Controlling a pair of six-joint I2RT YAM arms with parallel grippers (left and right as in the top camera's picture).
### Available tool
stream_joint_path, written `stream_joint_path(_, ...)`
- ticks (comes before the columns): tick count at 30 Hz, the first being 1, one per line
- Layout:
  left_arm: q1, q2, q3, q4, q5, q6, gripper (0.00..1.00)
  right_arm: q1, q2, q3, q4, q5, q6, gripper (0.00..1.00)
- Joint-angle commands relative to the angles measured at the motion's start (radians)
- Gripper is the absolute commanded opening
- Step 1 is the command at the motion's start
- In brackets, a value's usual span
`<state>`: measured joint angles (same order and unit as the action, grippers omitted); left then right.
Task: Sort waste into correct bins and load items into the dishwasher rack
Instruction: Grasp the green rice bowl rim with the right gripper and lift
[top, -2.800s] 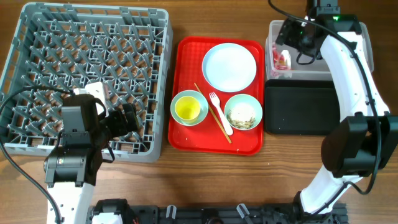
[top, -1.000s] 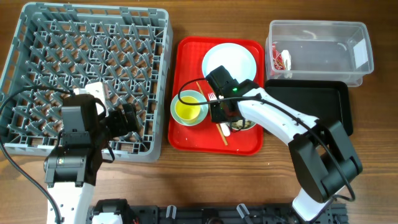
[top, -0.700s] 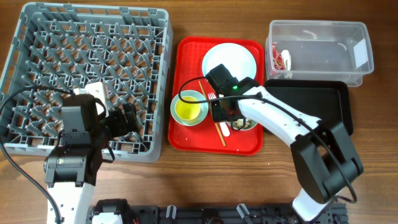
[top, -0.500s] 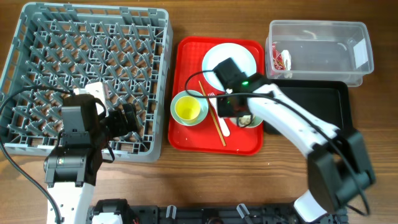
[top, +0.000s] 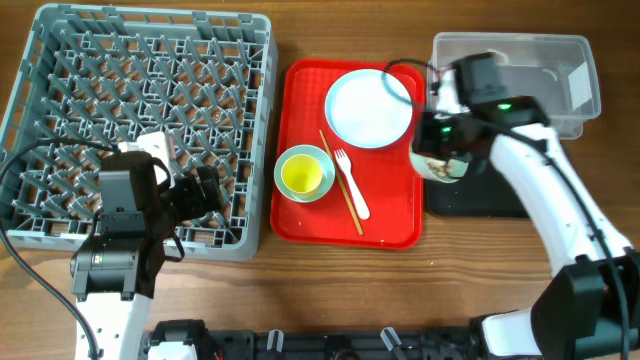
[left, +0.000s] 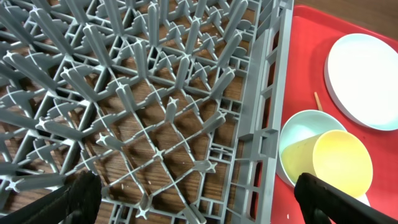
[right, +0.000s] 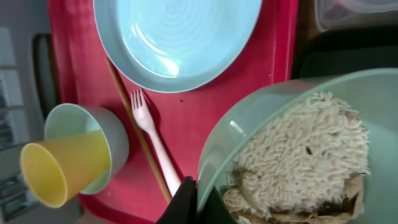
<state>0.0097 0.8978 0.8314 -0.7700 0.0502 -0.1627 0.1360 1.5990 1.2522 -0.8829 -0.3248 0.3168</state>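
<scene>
Dishwasher rack sits left on the counter. Left pincer is released, above the rack's near right corner. Red tray is centre, clear tub far right, black tray just nearer. On the red tray: plate, bowl holding the yellow cup, fork, chopsticks. Right pincer is clenched on the second bowl, scraps inside, over the black tray's left end.

left gripper — fingers spread wide | right gripper — pinching bowl rim, arm outstretched
</scene>
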Motion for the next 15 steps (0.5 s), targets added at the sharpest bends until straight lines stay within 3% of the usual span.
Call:
stream_joint_path(1,0.008,-0.001,0.020,0.003,0.008,-0.009,1.00,-0.106,0.027,-0.034,-0.001,-0.262,-0.149,0.04)
stream_joint_path(15,0.008,-0.001,0.020,0.002,0.008,-0.009,1.00,-0.350,0.198,-0.087,0.008,-0.669,-0.220,0.04)
